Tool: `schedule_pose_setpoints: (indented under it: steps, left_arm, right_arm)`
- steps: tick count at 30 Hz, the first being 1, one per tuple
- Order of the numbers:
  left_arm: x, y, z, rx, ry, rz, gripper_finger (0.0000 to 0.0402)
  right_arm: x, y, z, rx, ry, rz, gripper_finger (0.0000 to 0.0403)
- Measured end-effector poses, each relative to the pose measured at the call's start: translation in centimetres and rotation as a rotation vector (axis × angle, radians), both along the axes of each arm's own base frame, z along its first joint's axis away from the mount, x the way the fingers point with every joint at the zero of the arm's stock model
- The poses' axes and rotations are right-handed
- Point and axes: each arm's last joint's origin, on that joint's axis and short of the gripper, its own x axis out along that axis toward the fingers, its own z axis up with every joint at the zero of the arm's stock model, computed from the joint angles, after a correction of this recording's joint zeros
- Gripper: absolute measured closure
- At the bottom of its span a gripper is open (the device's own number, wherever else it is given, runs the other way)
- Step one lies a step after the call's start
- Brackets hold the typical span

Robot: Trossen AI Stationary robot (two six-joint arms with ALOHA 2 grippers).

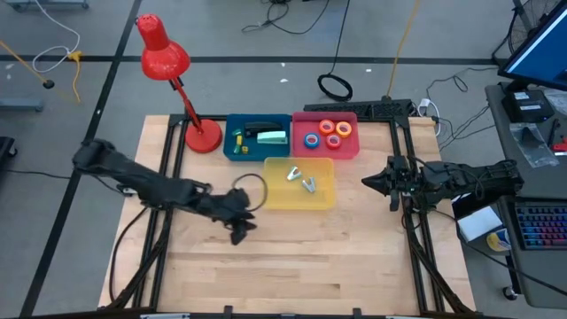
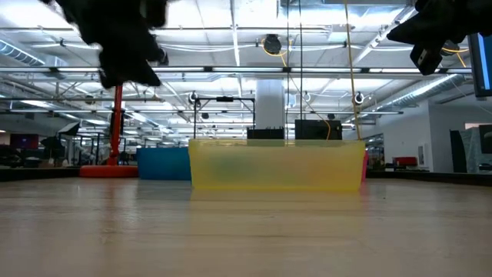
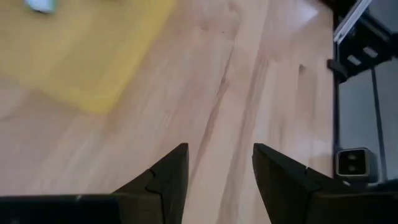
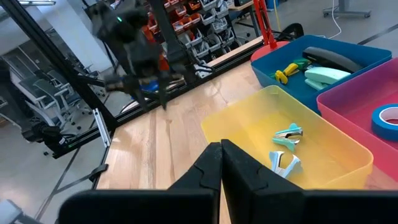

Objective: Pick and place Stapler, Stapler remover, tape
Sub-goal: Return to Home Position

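**Both claws off the bins, every piece lying inside one**

My left claw point(image 1: 241, 229) hangs released over bare table point(image 1: 292, 257), just off the near left corner of the yellow bin point(image 1: 323, 202). Its fingers point(image 3: 171, 171) stand apart with nothing between them. A thin dark cable loop point(image 1: 251, 186) arcs between that arm and the bin's left wall.

My right claw point(image 4: 221, 146) is clenched on nothing. It hovers over the table's right side, pointing in toward the yellow bin and well apart from it.

Three bins cluster at the back middle. The blue bin point(image 1: 232, 124) holds a dark stapler point(image 4: 333, 57), a green stapler point(image 4: 326, 74) beside it, and a small yellow piece point(image 4: 286, 71). The pink bin point(image 1: 301, 118), touching the blue bin on its right, holds the tapes point(image 1: 327, 127) in red, orange, yellow and blue. In front of both, the yellow bin holds two pale removers point(image 4: 288, 132), close together.

A red lamp point(image 1: 164, 58) has its base just left of the blue bin, with its stem slanting back and left. From table height the yellow bin fills the middle and hides most of the bins behind it.
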Motion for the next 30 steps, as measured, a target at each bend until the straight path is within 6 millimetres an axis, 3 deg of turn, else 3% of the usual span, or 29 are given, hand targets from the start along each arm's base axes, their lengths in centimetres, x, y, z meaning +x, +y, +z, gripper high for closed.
schedule_pose_setpoints:
  steps: [8, 14, 20, 25, 30]
  left_arm:
    - [-8.3, 1.2, 6.0, 0.176, -0.203, 0.243, 0.0224]
    - [-12.9, 3.0, 7.5, 0.270, -0.268, 0.312, 0.0224]
    - [-14.9, 4.5, 6.5, 0.318, -0.254, 0.375, 0.0224]
    - [-15.7, 5.0, 3.6, 0.264, -0.254, 0.419, 0.0224]
    - [-15.1, 4.7, 0.7, 0.204, -0.345, 0.424, 0.0224]
  right_arm:
    - [0.0, 0.0, 0.0, -0.002, 0.001, -0.001, 0.0403]
    - [0.0, 0.0, 0.0, 0.003, 0.000, -0.002, 0.0399]
    - [0.0, 0.0, 0.0, -0.018, 0.002, 0.001, 0.0401]
    - [0.0, 0.0, 0.0, -0.060, 0.006, 0.009, 0.0402]
    - [0.0, 0.0, 0.0, -0.107, 0.009, 0.018, 0.0401]
